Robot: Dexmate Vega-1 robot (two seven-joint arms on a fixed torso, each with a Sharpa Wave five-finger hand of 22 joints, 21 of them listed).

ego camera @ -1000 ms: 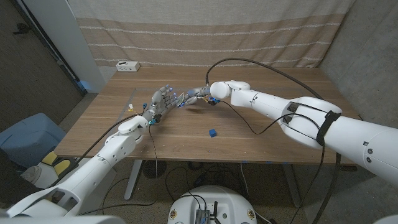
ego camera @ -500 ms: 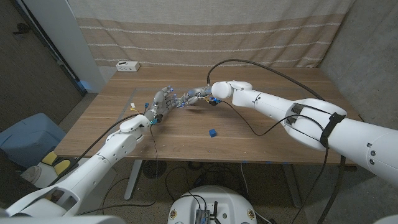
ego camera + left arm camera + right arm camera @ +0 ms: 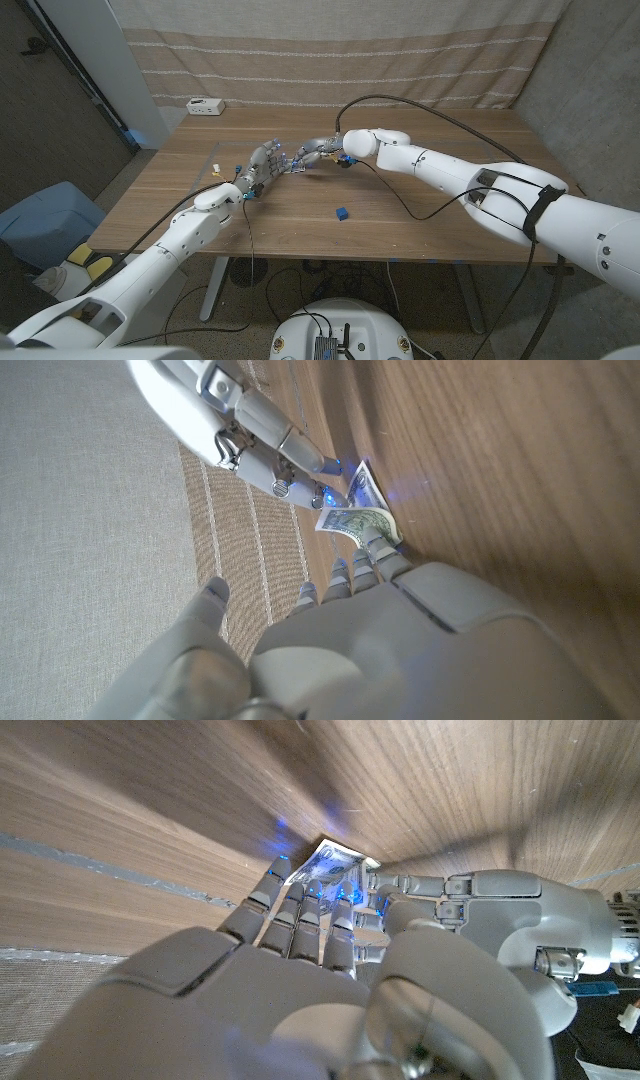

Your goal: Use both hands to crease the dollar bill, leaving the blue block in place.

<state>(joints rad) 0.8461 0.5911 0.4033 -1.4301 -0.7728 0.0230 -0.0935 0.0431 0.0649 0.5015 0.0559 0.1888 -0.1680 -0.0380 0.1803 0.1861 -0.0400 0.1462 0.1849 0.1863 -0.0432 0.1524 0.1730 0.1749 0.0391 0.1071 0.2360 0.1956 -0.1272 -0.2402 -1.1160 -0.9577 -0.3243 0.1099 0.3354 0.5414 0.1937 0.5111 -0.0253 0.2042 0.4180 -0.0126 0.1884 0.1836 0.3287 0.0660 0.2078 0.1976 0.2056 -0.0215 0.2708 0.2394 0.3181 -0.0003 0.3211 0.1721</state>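
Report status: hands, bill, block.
Left hand and right hand fingertips both on the dollar bill, bill bent between them. Blue block sits apart, nearer the table's front edge. Nothing in the way.

Your work surface is a wooden table (image 3: 420,215), grain running side to side in the head view. On it: a blue block (image 3: 342,213) near the front edge, well apart from everything else. A white box (image 3: 205,106) sits at the far left corner. A small white connector on yellow wires hangs from your left wrist. The bill (image 3: 358,518) lies mid-table, one end curled up off the wood.
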